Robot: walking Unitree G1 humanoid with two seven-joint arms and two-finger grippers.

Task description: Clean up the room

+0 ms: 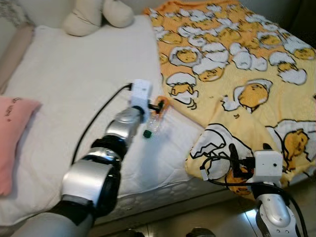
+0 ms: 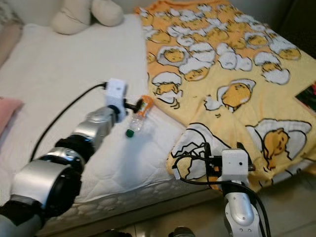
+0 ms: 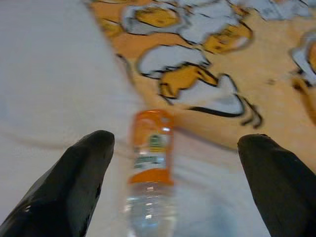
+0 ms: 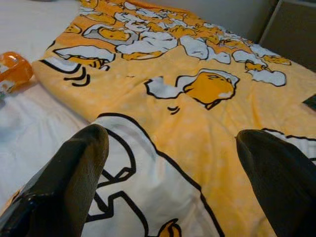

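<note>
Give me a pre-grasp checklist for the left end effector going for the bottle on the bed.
1. Left end effector open: ok.
2. Bottle between the fingers: not yet, lying roughly centred on the white mattress.
3. Contact with the bottle: none yet.
4. Green cap on: ok.
5. Yellow blanket clear of the bottle: not ok, its edge lies right at the bottle's orange-labelled end.
6. Right end effector out of the way: ok, open at the blanket's lower corner.
</note>
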